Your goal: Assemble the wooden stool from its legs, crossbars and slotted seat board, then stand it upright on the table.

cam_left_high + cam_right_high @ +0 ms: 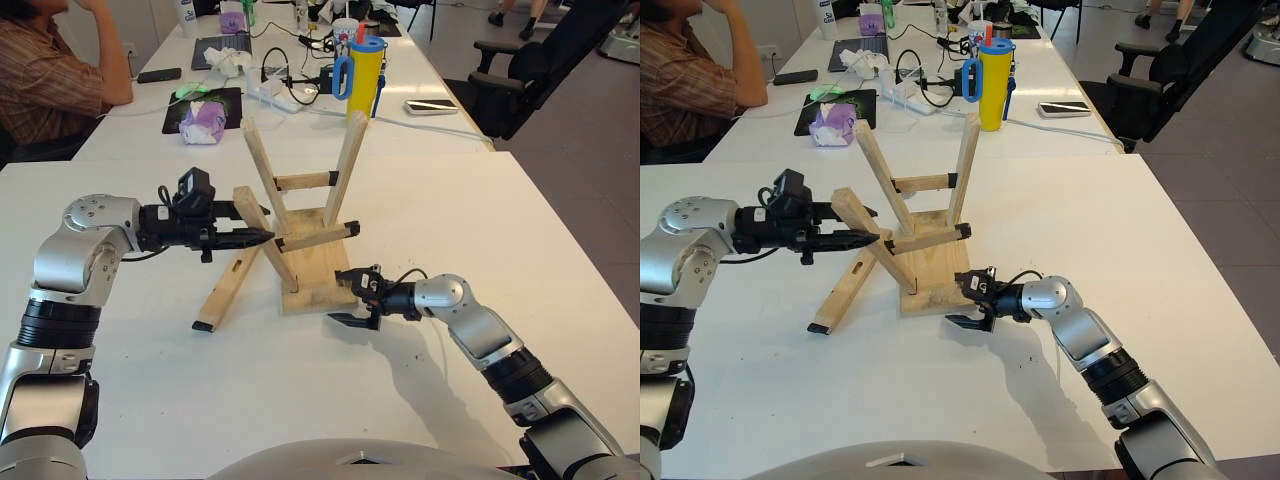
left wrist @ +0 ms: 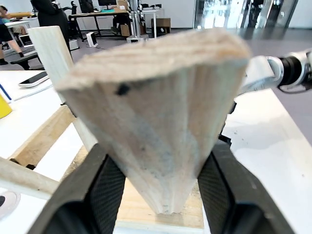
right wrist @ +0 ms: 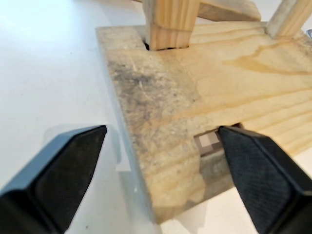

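Left claw (image 1: 250,237): centre-left in the head view, clamped on the tilted leg (image 1: 280,268), probably to steer it into its seat.
Loose leg (image 1: 224,296): lies on the desk (image 1: 200,400) just below that claw, apparently waiting to be fitted.
Upright legs (image 1: 263,162): upper centre, two pale wood posts splayed apart and joined by a crossbar (image 1: 302,182).
Seat board (image 1: 318,272): centre, flat on the desk and carrying the legs, so the stool is upside down. The wood is pale pine, smudged grey near one corner.
Slot (image 3: 207,143): empty, at the board's near edge.
Right claw (image 1: 350,297): right of centre, fingers apart astride the board's near corner, likely to steady it.
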You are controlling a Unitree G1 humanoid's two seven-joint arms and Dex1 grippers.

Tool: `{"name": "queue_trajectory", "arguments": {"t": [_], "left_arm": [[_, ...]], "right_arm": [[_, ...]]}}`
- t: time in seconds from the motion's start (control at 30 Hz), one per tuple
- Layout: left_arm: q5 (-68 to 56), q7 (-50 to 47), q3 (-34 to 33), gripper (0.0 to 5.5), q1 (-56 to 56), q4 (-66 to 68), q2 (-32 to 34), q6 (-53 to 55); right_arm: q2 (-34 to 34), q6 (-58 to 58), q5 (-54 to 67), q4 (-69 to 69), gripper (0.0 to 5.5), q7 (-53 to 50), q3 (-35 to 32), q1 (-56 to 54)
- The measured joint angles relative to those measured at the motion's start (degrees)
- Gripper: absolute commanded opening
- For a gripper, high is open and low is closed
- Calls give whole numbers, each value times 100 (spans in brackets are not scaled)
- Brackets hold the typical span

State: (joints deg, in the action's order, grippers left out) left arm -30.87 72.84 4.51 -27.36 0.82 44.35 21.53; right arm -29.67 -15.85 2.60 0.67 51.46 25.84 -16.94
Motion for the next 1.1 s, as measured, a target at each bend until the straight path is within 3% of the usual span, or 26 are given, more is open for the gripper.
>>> {"name": "queue_trajectory", "arguments": {"t": [0.13, 0.17, 0.33, 0.67, 0.73, 0.93, 1.1], "left_arm": [[185, -151, 109, 202, 340, -273, 16, -445], [185, -202, 106, 239, 395, -296, 16, -530], [907, -770, 297, 302, 1031, 42, -12, -438], [1337, -1736, -801, 440, 2094, 214, 407, -433], [1242, -2104, -1021, 475, 2240, 11, 294, -5], [327, -2960, -1237, 475, 2927, -1176, -415, 2006], [225, -3616, -1286, 454, 2909, -1558, -580, 2709]], "right_arm": [[65, -244, 4, -7, 424, -44, -10, -25], [80, -280, 4, -10, 424, -60, -11, -24], [197, -387, 1, -73, 424, -139, 22, -3], [386, -535, 1, -161, 424, -454, 35, 114], [457, -608, 7, -226, 424, -572, 20, 172], [693, -834, 17, -409, 424, -986, -55, 389], [904, -1054, 101, -487, 424, -1185, -154, 489]]}}
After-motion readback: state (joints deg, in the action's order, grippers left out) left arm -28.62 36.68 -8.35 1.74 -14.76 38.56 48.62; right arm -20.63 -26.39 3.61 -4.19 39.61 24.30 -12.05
